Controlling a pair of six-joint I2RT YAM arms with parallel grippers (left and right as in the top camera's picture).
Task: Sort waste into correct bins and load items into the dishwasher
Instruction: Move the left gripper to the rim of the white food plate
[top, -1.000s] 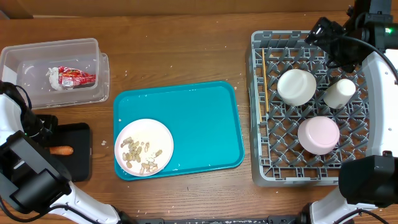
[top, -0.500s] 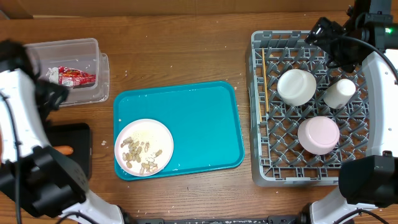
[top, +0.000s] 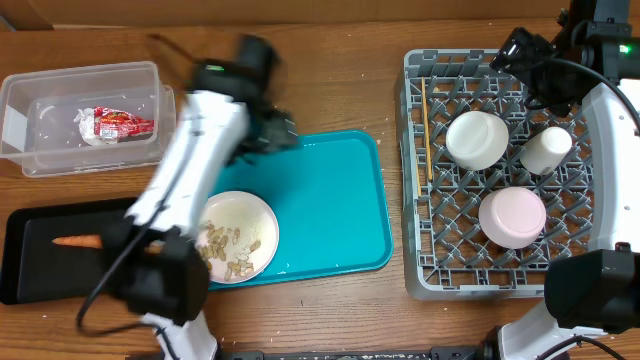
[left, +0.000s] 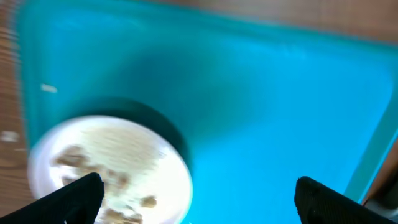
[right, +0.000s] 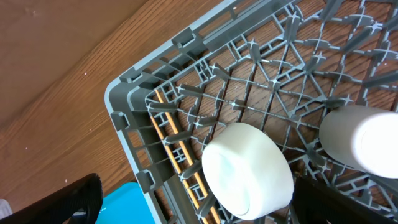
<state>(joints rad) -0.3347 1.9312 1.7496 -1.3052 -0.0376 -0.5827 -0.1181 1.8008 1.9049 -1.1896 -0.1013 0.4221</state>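
Two sets of jaws gape wide, empty. The left gripper (left: 199, 193) has swung from the black tray (top: 20, 280), carrot (top: 78, 240) lying inside, to above the back of the teal tray, behind the scrap plate (top: 240, 205). The right gripper (top: 518, 50) is unmoved over the dish rack (top: 412, 200) corner.

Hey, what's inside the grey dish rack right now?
The dish rack holds an upturned white bowl, a pinkish bowl, a small white cup, and wooden chopsticks along its left side. Whatever lies beneath the upturned bowls is covered.
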